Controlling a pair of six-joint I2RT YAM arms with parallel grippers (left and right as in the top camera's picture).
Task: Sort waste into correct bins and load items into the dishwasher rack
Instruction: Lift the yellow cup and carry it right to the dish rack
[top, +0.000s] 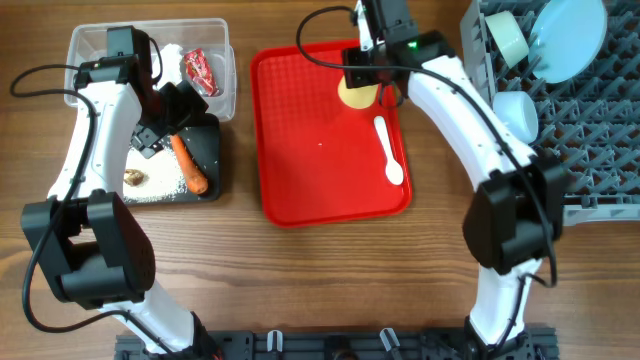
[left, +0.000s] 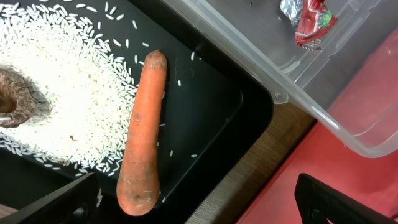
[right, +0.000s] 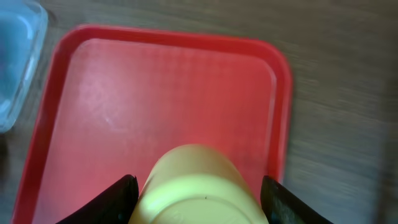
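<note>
My left gripper (left: 199, 208) hangs wide open over the black tray (left: 211, 106), holding nothing. In that tray lie the orange carrot piece (left: 143, 130), white rice grains (left: 68, 87) and a brown food lump (left: 15, 99). The clear tub (top: 225, 95) behind it holds the red wrapper (top: 201, 70) and white tissue (top: 170, 55). At the red tray's (top: 320, 150) far right corner, my right gripper (right: 199, 199) is shut on the yellow cup (right: 196, 180). The white spoon (top: 388, 150) lies on the red tray. The grey rack (top: 590, 130) holds the blue plate (top: 570, 35), green bowl (top: 507, 38) and light blue bowl (top: 515, 108).
The black tray and clear tub sit one behind the other at the left. The rack fills the right edge. Bare wooden table (top: 330, 280) spreads along the front, and a black rail (top: 330, 345) runs along the near edge.
</note>
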